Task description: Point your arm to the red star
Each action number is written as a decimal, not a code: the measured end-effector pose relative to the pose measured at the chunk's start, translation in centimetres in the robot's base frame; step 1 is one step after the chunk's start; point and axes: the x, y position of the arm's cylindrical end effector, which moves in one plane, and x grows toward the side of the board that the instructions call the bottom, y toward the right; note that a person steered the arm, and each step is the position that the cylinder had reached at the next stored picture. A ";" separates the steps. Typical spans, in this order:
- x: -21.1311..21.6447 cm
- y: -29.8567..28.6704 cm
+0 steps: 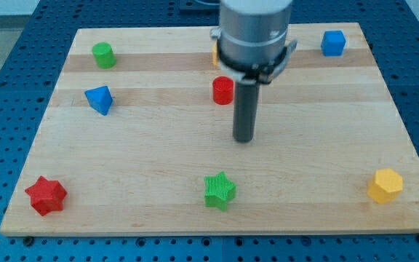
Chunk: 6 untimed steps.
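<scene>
A wooden board [158,145] is seen from above on a blue perforated table [6,87], with my tip [244,139], the end of a plain dark rod with no fingers and nothing held, set down near the board's middle, just below and to the right of a red cylinder [222,90] and above a green star [219,191]. The red star [46,195] is placed at the view's bottom left corner, well apart from the tip. Also shown are a green cylinder [103,55] and a blue pyramid-like block [99,99] at the upper left, a blue cube [332,43] at the top right, a yellow hexagon [385,185] at the lower right, and an orange block [214,54], mostly hidden behind the arm.
</scene>
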 end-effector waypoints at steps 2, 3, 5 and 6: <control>2.2 -7.8; 2.2 -12.6; 12.4 -20.2; 12.5 -21.2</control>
